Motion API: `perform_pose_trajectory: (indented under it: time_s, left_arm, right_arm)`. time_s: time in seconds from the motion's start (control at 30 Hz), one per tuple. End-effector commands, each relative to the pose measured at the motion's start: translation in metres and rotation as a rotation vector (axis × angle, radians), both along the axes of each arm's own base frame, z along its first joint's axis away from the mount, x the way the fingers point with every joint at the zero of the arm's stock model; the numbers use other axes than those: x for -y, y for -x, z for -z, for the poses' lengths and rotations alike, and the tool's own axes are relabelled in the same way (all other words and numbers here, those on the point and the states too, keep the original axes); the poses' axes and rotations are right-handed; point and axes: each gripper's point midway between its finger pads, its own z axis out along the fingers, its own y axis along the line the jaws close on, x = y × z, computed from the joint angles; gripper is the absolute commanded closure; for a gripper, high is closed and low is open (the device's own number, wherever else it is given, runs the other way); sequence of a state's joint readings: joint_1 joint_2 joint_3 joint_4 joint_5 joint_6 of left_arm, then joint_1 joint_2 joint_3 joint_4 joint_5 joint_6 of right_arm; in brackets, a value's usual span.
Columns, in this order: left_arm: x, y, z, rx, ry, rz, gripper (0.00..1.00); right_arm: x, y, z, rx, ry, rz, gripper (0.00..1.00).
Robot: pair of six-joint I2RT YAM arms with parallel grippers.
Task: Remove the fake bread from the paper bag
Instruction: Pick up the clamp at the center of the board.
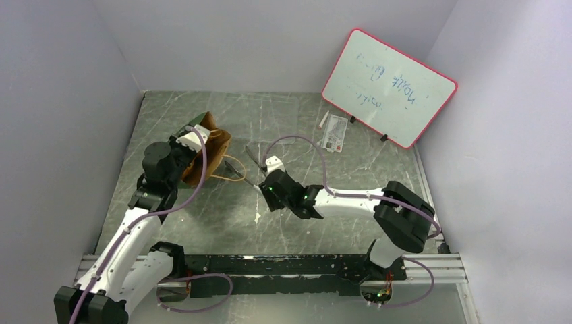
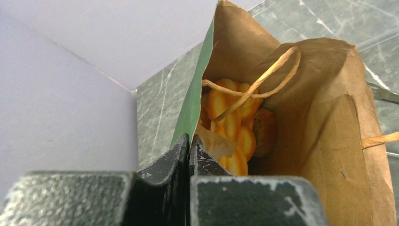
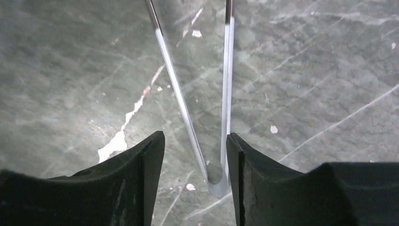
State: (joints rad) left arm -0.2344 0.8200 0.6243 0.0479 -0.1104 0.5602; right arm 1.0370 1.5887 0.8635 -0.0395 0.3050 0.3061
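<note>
The paper bag [image 1: 214, 156] stands upright at the left of the table, its mouth open at the top. In the left wrist view the bag [image 2: 324, 132] shows its brown inside and a green outer edge. Orange fake bread [image 2: 233, 127] and a brown piece [image 2: 266, 132] lie deep inside, behind a tan cord handle [image 2: 263, 77]. My left gripper [image 2: 189, 140] is shut on the bag's rim, also seen in the top view [image 1: 195, 138]. My right gripper [image 3: 195, 137] is open, its jaws either side of the bend of metal tongs [image 3: 217, 186] lying on the table.
A pink-framed whiteboard [image 1: 388, 88] leans at the back right, with small cards [image 1: 334, 131] in front of it. White walls close the left, back and right. The tongs [image 1: 236, 166] reach toward the bag. A metal rail [image 1: 270, 266] runs along the near edge.
</note>
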Motion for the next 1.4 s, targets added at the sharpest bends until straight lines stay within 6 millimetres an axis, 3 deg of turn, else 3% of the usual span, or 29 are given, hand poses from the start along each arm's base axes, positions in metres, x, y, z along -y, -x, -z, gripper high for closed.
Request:
perform_pose_trajectory:
  time_s: [0.0,0.27,0.57,0.7,0.87,0.93,0.97,1.0,1.37]
  left_arm:
    - [0.015,0.007,0.011,-0.031,0.047,0.063,0.93]
    - [0.016,0.012,0.014,-0.046,0.075,0.061,0.93]
    - [0.013,0.018,0.015,-0.042,0.097,0.043,0.93]
    - [0.012,0.018,0.015,-0.037,0.094,0.038,0.93]
    - [0.013,0.016,0.016,-0.042,0.094,0.036,0.93]
    - [0.014,0.015,0.016,-0.044,0.100,0.041,0.93]
    - [0.015,0.015,0.017,-0.048,0.103,0.043,0.93]
    - [0.015,0.015,0.018,-0.052,0.105,0.043,0.93]
    - [0.022,0.017,0.014,-0.069,0.172,0.058,0.93]
  right_arm:
    - [-0.001,-0.002,0.004,0.067,-0.007,0.006,0.44]
    - [-0.018,-0.013,0.014,0.090,0.031,-0.030,0.42]
    - [-0.021,-0.034,0.029,0.160,0.069,0.007,0.36]
    - [-0.031,-0.025,0.016,0.148,0.003,-0.053,0.34]
    - [-0.045,-0.006,-0.016,0.161,-0.075,-0.135,0.25]
    - [-0.042,-0.007,-0.019,0.168,-0.086,-0.128,0.21]
    - [-0.040,-0.009,-0.019,0.178,-0.082,-0.118,0.06]
    - [-0.037,-0.011,-0.017,0.183,-0.074,-0.111,0.03]
    - [-0.009,-0.044,0.000,0.246,-0.086,-0.035,0.00]
